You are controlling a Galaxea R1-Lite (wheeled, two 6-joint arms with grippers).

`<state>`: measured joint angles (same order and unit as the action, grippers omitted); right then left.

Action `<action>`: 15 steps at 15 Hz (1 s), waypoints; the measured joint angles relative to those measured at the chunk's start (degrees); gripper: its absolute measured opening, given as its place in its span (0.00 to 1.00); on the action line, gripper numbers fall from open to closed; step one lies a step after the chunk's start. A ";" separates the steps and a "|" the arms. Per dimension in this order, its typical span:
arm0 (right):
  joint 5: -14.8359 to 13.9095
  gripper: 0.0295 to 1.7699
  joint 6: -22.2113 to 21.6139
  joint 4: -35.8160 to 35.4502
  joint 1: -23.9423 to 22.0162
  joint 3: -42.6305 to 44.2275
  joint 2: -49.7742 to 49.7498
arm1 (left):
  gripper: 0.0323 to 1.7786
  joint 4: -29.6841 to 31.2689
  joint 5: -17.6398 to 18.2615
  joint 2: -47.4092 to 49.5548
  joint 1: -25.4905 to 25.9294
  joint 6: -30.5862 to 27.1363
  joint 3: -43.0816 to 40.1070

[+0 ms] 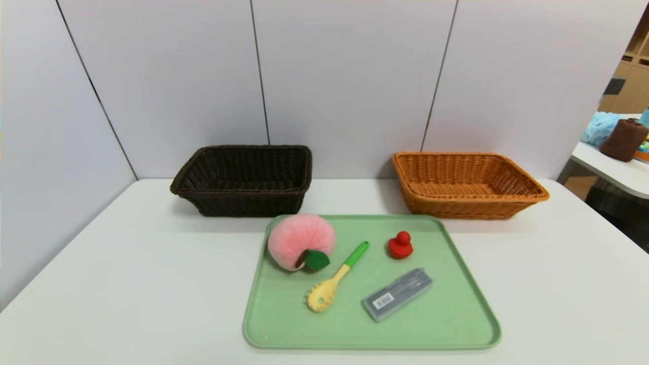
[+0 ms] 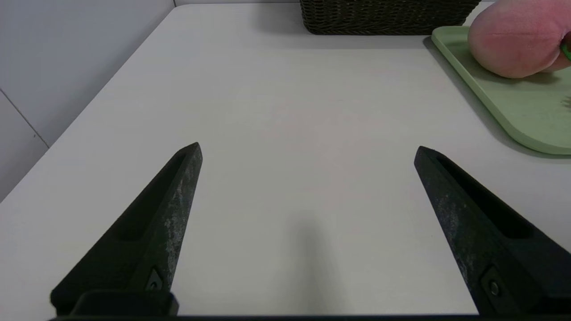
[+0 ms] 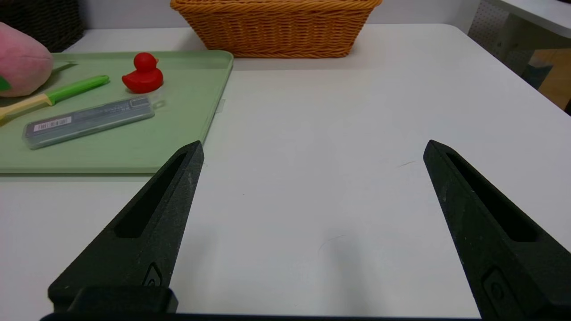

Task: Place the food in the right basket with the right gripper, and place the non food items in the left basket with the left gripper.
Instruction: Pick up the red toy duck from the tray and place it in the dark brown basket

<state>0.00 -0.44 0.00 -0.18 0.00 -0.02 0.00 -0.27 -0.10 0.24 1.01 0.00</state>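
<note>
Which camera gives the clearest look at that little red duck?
The right wrist view: the red duck sits close and side-on there, head and beak distinct, on the green tray. The head view shows it whole but from above. The left wrist view misses it entirely.

Lighting was bright and even, pretty soft shadows under the baskets (image 1: 243, 203) and tray (image 1: 471, 314), everything sharp, no glare.
</note>
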 joint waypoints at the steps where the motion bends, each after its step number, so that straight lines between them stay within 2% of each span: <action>1: -0.02 0.96 0.22 0.02 0.00 0.00 0.00 | 0.95 0.00 0.02 0.00 0.00 -0.02 0.00; 6: 0.00 0.96 0.13 0.00 0.00 0.00 0.00 | 0.95 0.00 -0.02 0.00 0.00 -0.24 0.00; 9: 0.02 0.96 0.90 -0.21 0.00 0.11 0.00 | 0.95 -0.13 0.06 0.00 0.00 -2.44 0.99; 12: 0.96 0.96 1.65 3.22 0.00 7.66 1.54 | 0.95 -5.21 0.67 -0.94 0.00 -3.38 9.81; 15: 2.65 0.96 1.78 7.59 -0.11 20.55 9.31 | 0.95 -12.13 2.72 -8.36 -0.02 -3.55 24.58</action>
<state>2.65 1.34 7.59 -0.29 20.55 9.29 -12.13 2.45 -8.46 0.22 -2.54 24.58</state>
